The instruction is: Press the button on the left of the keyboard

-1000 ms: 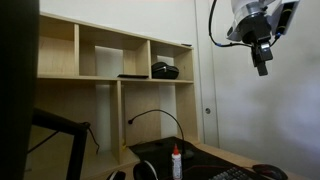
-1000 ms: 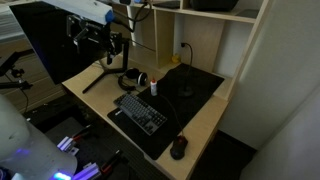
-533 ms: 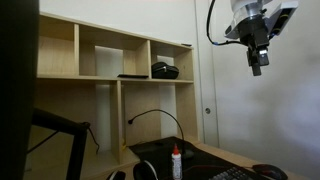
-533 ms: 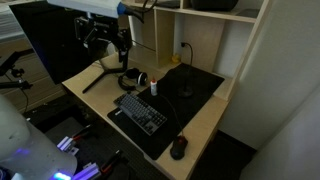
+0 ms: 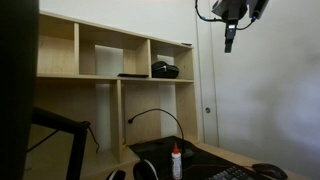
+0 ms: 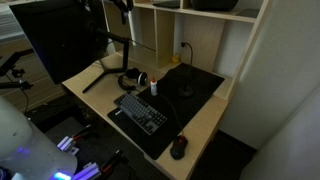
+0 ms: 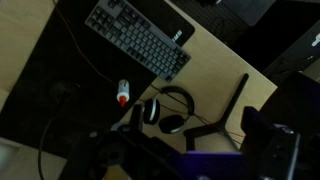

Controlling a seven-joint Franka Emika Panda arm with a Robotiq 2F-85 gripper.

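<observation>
Gripper [image 5: 229, 43] has climbed and slid from the upper right toward the upper middle of an exterior view over the last second, so it's high above the bench [image 6: 214, 122] and well apart from the keys. Reads as repositioning, no press close yet. Gripper opening: fully open, though it shows only as a thin dark prong in the exterior view. Keyboard [image 6: 142, 112] lies flat at lower centre of an exterior view, and upper centre in wrist view [image 7: 140, 42], nothing touching it. Count: 1 keyboard, 1 mouse [image 6: 178, 148], 1 pair of headphones [image 7: 170, 108], 1 red-capped bottle [image 7: 122, 93], 1 black mat [image 6: 200, 85]
</observation>
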